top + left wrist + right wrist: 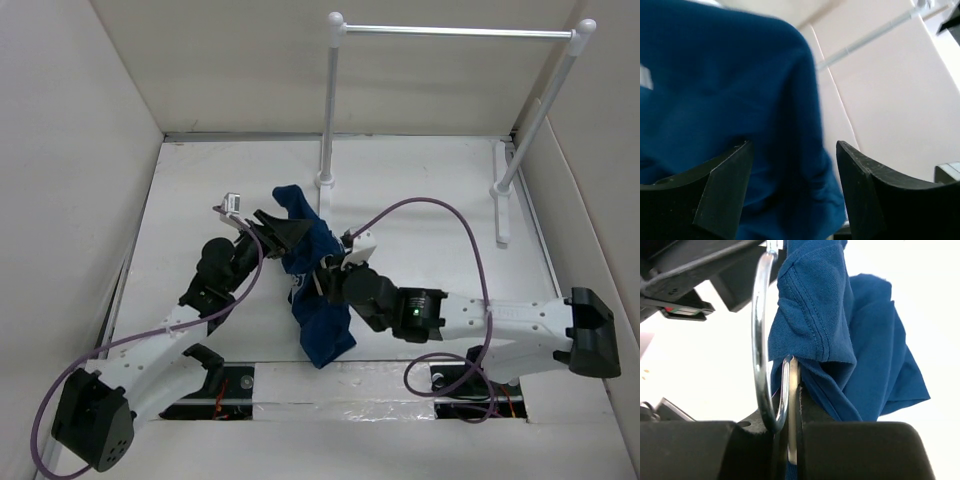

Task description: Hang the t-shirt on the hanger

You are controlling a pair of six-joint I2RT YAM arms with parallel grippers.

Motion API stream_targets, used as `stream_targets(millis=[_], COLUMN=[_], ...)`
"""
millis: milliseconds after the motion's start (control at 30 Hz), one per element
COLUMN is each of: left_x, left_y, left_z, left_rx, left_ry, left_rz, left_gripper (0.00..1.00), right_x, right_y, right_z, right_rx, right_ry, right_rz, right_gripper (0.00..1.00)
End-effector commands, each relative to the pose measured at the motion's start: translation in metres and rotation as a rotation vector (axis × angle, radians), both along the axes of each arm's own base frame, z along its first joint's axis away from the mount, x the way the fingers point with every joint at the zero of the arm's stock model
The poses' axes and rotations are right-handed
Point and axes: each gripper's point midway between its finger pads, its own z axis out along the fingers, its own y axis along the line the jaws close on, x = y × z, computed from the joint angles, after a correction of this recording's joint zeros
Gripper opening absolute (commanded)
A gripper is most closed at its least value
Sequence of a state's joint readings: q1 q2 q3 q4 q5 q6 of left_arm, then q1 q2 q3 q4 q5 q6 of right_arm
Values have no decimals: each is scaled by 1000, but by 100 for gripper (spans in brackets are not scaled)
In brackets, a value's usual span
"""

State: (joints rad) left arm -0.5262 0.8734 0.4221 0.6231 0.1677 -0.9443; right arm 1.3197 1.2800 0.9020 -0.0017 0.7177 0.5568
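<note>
Your overhead view is bright, evenly lit, with faint shadows on the table (420, 180). Your left wrist view smears the t-shirt (715, 90) into blur. Your right wrist view is sharp; the hanger (758, 330) hook glints, upper right blown white.

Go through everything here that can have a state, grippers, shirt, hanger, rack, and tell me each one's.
hanger: its wire hook and part of its body show, clamped.
t-shirt: bunched, not spread out.
left gripper: jaws open, cloth before them.
right gripper: jaws shut on the hanger's hook.
rack: standing upright.
</note>
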Motion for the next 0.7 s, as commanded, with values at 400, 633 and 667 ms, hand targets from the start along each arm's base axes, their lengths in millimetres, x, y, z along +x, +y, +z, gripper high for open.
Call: stream_targets(millis=[400,633,667], left_x=[64,69,67], left_y=[83,69,66], left_z=[17,29,32], left_rx=[114,-143,-165], left_ry=[-69,-118,-138], left_rz=[285,88,68], left_gripper=[58,61,62], right_x=[-6,-11,-12], right_y=[-24,-25,-25], right_z=[34,41,40], right_rx=[65,93,94], right_ry=[10,-1,1], right_rz=[68,107,110], right_gripper=[0,0,0])
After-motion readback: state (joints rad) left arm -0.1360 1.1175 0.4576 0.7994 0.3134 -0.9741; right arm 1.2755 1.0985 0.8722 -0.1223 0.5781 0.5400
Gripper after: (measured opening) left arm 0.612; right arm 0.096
